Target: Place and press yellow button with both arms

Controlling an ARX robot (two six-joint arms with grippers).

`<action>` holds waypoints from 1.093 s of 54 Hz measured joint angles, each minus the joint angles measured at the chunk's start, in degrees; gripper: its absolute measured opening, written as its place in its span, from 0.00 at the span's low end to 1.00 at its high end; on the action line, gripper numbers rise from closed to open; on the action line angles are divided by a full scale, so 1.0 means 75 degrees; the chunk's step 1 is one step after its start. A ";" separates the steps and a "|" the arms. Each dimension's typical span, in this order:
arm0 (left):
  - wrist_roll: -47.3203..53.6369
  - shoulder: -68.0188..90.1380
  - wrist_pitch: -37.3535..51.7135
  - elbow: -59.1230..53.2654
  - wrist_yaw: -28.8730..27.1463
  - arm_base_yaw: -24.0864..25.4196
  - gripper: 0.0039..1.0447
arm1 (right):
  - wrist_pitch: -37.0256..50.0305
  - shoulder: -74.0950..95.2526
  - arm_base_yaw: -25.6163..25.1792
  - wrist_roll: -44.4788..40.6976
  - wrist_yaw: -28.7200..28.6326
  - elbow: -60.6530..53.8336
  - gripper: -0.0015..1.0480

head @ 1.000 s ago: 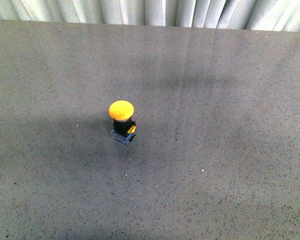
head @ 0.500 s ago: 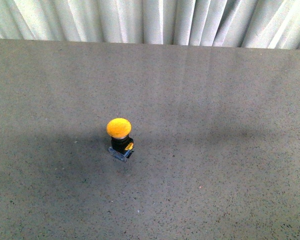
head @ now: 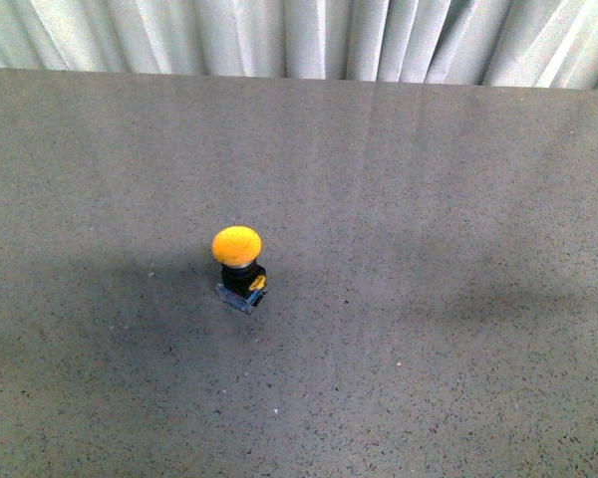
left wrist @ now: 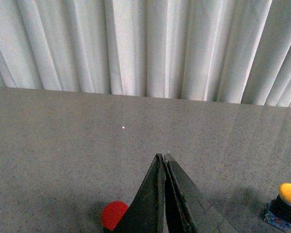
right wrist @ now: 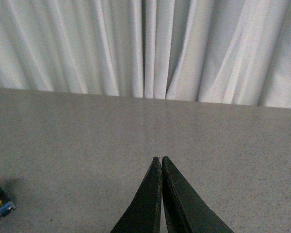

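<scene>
yellow button [head: 238, 262] standing upright on table [head: 429, 249], untouched. left gripper [left wrist: 164, 158] and right gripper [right wrist: 161, 159] both clenched, grasping nothing. button sitting apart: 4 o'clock of left fingers, 8 o'clock of right.

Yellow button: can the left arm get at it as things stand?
Probably yes. The yellow button stands upright and alone on the table, nothing beside it. The left gripper has its jaws shut, off to one side, with only bare tabletop between them.

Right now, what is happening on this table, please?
Nothing is being handled at this moment. The yellow button stands upright and alone on the grey table, in front of a white curtain. The left pincer and the right pincer are both shut and empty, each apart from the button. A red round thing shows behind the left pincer.
</scene>
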 joint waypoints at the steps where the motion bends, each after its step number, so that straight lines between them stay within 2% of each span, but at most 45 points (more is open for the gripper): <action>1: 0.0000 0.0000 0.0000 0.0000 0.0000 0.0000 0.01 | -0.0015 -0.0047 0.0000 0.0000 -0.0009 -0.0052 0.01; 24: 0.0003 0.0000 0.0000 0.0000 -0.0003 0.0000 0.01 | -0.1874 -0.2040 -0.0015 -0.0003 -0.0009 -0.0122 0.01; 59: 0.0003 0.0000 0.0000 0.0000 -0.0003 0.0000 0.01 | -0.3701 -0.3928 -0.0015 0.0000 -0.0009 -0.0122 0.01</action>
